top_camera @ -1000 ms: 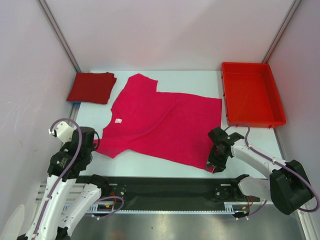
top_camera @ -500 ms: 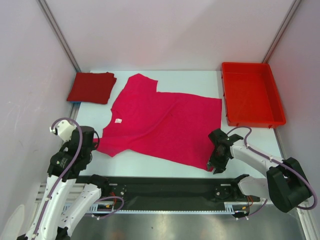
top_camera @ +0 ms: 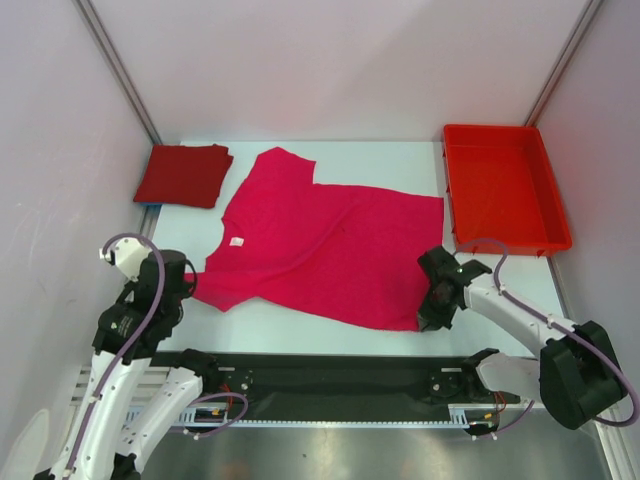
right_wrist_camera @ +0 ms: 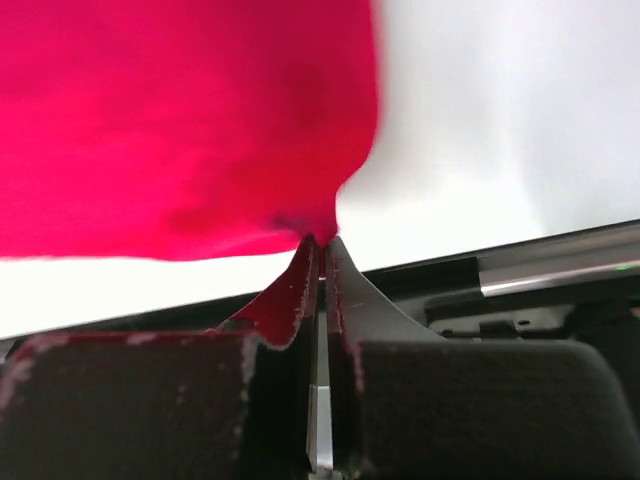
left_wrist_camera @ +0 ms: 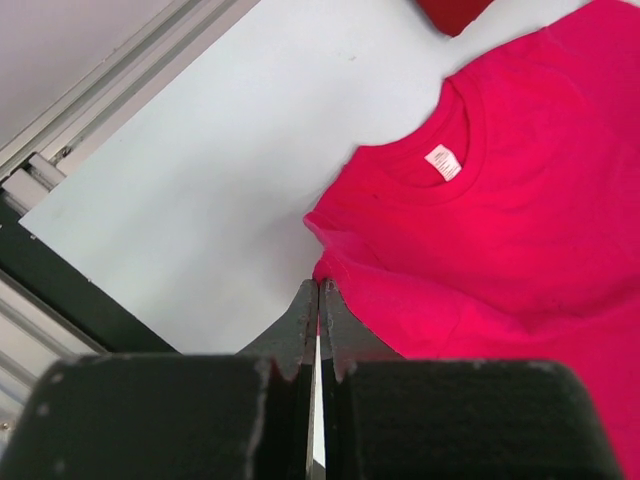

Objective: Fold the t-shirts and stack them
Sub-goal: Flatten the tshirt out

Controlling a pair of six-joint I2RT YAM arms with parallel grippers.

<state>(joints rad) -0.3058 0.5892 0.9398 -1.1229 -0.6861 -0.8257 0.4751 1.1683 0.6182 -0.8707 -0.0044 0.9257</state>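
Observation:
The magenta-pink t-shirt [top_camera: 320,245] lies spread on the white table, its collar and white tag toward the left. My left gripper [top_camera: 192,288] is shut on its near-left sleeve edge [left_wrist_camera: 325,275]. My right gripper [top_camera: 430,322] is shut on its near-right hem corner [right_wrist_camera: 320,235], lifted a little off the table. The pink t-shirt fills the top of the right wrist view [right_wrist_camera: 180,120] and the right of the left wrist view [left_wrist_camera: 500,200]. The crimson t-shirt [top_camera: 183,175] lies folded at the far left corner.
A rigid red plastic tray [top_camera: 548,235] stands at the far right. A black rail [top_camera: 320,372] runs along the table's near edge, close behind both grippers. Grey walls close in the left, right and back.
My right gripper has closed on the near-right hem corner. The left gripper has shifted only slightly, still holding the sleeve.

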